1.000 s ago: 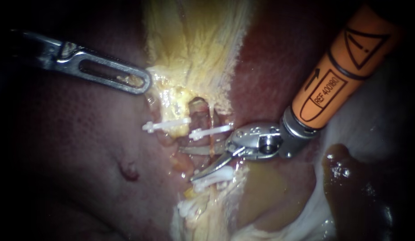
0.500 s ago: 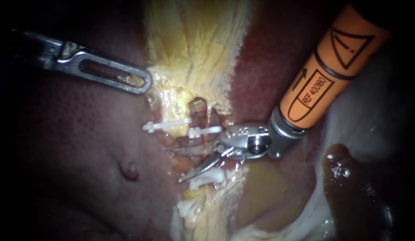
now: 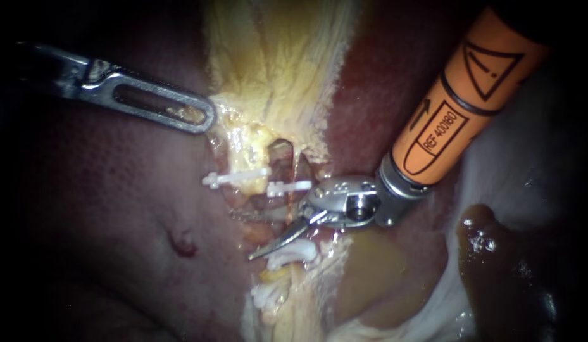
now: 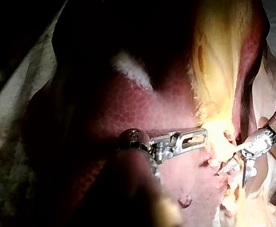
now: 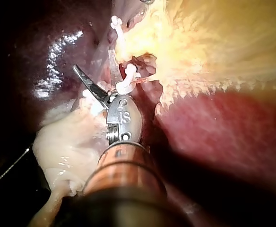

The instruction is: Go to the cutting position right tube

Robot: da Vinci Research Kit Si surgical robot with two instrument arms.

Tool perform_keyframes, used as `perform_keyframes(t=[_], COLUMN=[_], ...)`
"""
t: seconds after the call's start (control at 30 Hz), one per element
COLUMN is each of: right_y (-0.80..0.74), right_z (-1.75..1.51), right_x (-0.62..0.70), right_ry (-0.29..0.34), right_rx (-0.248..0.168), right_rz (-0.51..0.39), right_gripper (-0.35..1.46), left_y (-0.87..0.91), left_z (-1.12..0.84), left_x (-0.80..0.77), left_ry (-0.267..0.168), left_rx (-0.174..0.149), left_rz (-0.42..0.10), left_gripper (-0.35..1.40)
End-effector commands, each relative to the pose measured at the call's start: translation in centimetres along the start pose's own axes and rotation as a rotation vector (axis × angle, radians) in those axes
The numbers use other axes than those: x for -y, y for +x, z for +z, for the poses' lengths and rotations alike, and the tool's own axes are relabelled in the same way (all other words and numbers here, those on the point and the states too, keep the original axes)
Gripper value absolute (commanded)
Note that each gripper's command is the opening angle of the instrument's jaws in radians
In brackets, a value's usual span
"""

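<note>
Our endoscope looks from very close at the clips (image 3: 238, 178). Our left wrist camera looks along our left instrument (image 4: 194, 140) from farther back; our right wrist camera looks closely along our right instrument (image 5: 96, 71). We see those clips in all three.

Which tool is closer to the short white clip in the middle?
Right. My right instrument, jaws open, lies just below the clip; my left instrument is farther, up-left by the yellow tissue.

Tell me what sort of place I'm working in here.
Likely a surgical practice bench, not a body: the liver lies in the open on what looks like cloth, white clips sit on a tube, and my right instrument holds open blades by them.
</note>
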Motion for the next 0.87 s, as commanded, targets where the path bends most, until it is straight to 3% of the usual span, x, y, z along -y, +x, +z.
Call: perform_keyframes(t=[0.03,0.37,0.87], right_y=[0.03,0.24,0.25], right_z=[0.01,0.02,0.01], right_x=[0.04,0.24,0.25], right_ry=[0.003,0.02,0.022], right_rx=[0.001,-0.019,-0.023], right_rz=[-0.002,0.002,0.003], right_gripper=[1.31,1.31,1.31], left_y=[0.0,0.0,0.0], left_z=[0.0,-0.01,-0.01], left_x=[0.0,0.0,-0.01], left_ry=[0.0,0.0,0.0], left_rx=[0.0,0.0,0.0], left_rz=[0.0,0.0,0.0], left_gripper=[-0.35,-0.35,-0.35])
